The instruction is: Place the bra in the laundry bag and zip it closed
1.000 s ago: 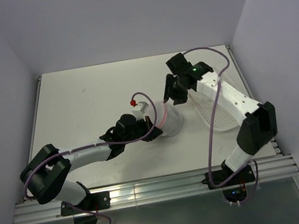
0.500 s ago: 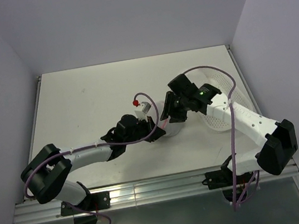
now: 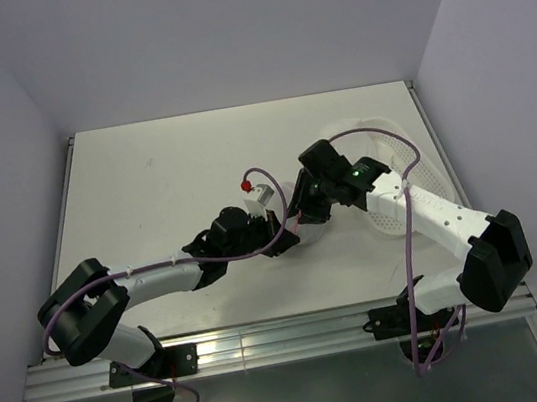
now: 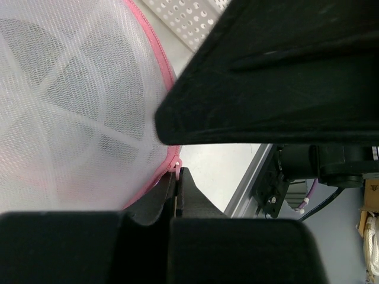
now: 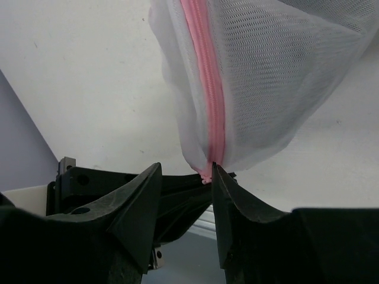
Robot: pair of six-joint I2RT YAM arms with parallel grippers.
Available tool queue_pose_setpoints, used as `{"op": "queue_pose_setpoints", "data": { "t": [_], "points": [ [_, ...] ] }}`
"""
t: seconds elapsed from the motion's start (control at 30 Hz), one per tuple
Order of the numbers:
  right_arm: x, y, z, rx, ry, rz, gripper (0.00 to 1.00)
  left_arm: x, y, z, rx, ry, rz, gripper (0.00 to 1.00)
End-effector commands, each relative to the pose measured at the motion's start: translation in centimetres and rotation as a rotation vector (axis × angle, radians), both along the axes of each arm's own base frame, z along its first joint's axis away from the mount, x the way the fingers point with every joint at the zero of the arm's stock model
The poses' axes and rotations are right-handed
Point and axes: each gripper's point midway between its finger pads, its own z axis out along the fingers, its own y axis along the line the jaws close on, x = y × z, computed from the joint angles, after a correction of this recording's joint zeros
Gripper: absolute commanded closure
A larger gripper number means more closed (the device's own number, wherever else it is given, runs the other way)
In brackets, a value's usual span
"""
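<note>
I see the round white mesh laundry bag (image 4: 71,136) held up between my two arms near the middle of the table (image 3: 164,176). The left gripper (image 4: 176,177) is clamped tight on the pink trim at the bag's rim. The right gripper (image 5: 186,171) has its jaws partly apart, straddling the bottom end of the pink zipper (image 5: 204,89) without squeezing it.

No bra lies out on the table. A dark patch (image 4: 112,127) behind the mesh is probably the bra inside, though the weave blurs it too much for me to be sure. I judge the loading done. The stretch of zipper I can see looks joined, but its far end is out of view, so the closing may be unfinished.

The table is plain matte white. A white perforated basket (image 3: 411,154) sits by the right arm, and pale lavender walls (image 3: 224,36) enclose three sides.
</note>
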Motion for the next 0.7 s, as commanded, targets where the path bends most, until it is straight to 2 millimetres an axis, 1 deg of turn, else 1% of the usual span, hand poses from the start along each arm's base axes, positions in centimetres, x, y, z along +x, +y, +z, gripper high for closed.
{"op": "queue_pose_setpoints", "data": {
  "t": [0.0, 0.17, 0.3, 0.53, 0.67],
  "points": [
    [0.8, 0.7, -0.3, 0.014, -0.019, -0.019, 0.54, 0.0, -1.2, 3.3, -0.089, -0.055, -0.024, 1.0],
    [0.5, 0.3, -0.9, -0.012, -0.002, -0.021, 0.54, 0.1, -1.0, 3.2, -0.081, -0.057, -0.019, 1.0],
    [0.1, -0.3, -0.6, -0.013, -0.018, -0.03, 0.54, 0.0, -1.1, 2.9, -0.078, -0.05, -0.02, 1.0],
    [-0.8, -1.1, -1.6, -0.033, 0.001, -0.036, 0.54, 0.0, -1.1, 2.7, -0.081, -0.045, -0.018, 1.0],
    [-0.8, -1.4, -1.0, -0.033, -0.014, -0.049, 0.54, 0.0, -1.1, 2.5, -0.076, -0.04, -0.02, 1.0]
  ]
}}
